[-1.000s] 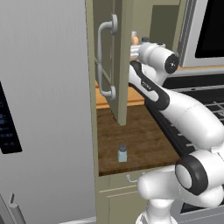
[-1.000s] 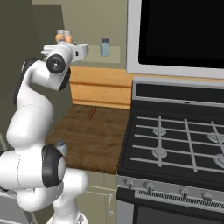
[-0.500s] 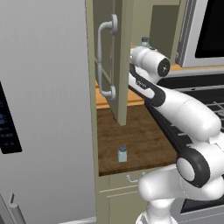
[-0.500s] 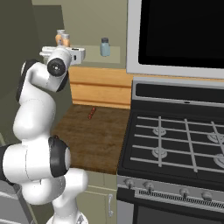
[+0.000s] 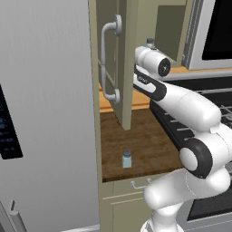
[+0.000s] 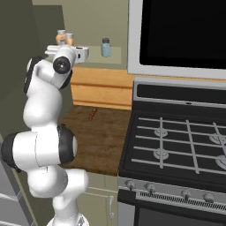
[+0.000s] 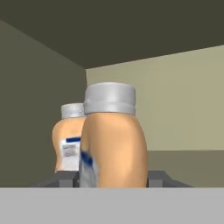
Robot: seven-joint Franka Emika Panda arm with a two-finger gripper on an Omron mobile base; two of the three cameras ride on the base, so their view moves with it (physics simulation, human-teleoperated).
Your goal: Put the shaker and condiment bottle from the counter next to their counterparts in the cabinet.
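Note:
In the hand view the orange-tan condiment bottle [image 7: 114, 140] with its pale cap stands upright between my fingertips [image 7: 65, 177], and my gripper [image 7: 113, 177] is shut on it inside the cabinet [image 7: 175, 109]. A second, alike bottle [image 7: 69, 142] with a blue-marked label stands just behind it to the left. The right base view has both bottles [image 6: 65, 38] together at the left of the shelf, with a bluish shaker [image 6: 106, 47] further right on that shelf. The other shaker [image 5: 127, 159] stands on the counter [image 5: 145, 136] near its front edge.
The cabinet door [image 5: 124, 68] with its curved silver handle [image 5: 111, 59] hangs open just left of my arm. A grey fridge [image 5: 45, 113] fills the left. The stove [image 6: 176, 145] lies to the right, under a microwave [image 6: 181, 35]. A small red thing [image 6: 92, 114] lies on the counter.
My arm has swung a little to the left, toward the open door, with the bottle still in its grip. The shaker on the counter has stayed put.

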